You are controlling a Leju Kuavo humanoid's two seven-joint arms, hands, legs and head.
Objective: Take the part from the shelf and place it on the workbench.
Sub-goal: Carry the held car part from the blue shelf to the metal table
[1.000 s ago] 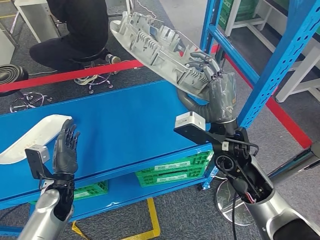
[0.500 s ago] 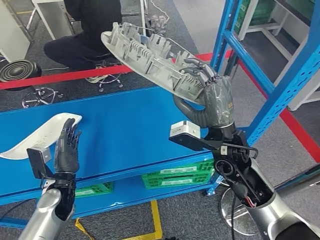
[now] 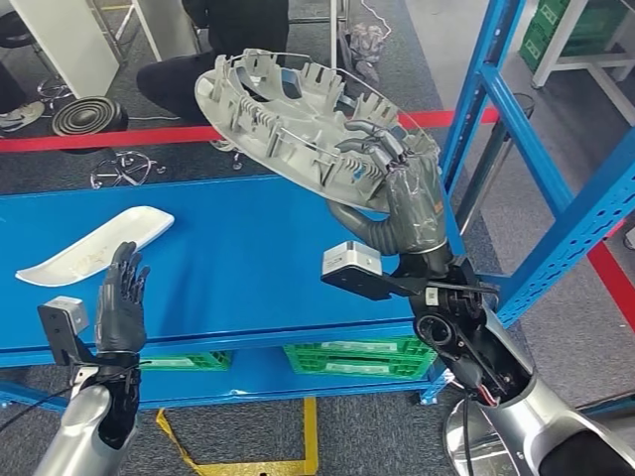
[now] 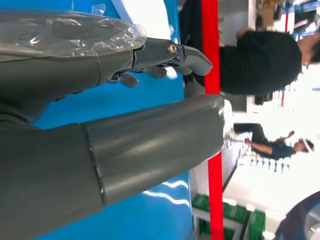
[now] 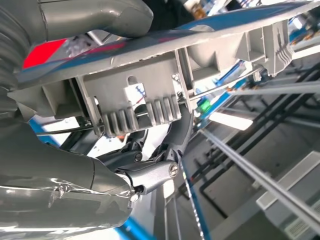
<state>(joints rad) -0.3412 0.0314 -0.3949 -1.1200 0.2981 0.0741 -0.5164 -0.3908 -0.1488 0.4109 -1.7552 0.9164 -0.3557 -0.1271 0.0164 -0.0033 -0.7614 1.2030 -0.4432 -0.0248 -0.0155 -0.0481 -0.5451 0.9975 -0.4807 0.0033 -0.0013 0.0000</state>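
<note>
Your robot's right hand (image 3: 408,198) held the round grey ribbed plastic part (image 3: 300,114) aloft, fingers (image 3: 374,149) curled over its rim and thumb beneath, tilted above the far right end of the long blue workbench (image 3: 247,258). In the right wrist view, you could see the same part (image 5: 158,85) clamped between thumb and fingers (image 5: 151,175), its ribs and clips facing the camera. The left hand (image 3: 120,302) stood upright at the near edge of the bench with fingers spread and nothing in them; the left wrist view showed those fingers (image 4: 181,52) straight over the blue surface.

A white curved plastic panel (image 3: 97,243) lay on the bench's left part, just beyond the left hand. Green plastic crates (image 3: 359,352) sat on the lower level under the bench. A blue perforated steel shelf frame (image 3: 554,188) rose at the right. A red barrier belt ran above the grey carpet behind the bench, where a person in dark clothes (image 3: 224,45) sat, with a black ribbed stool seat nearby.
</note>
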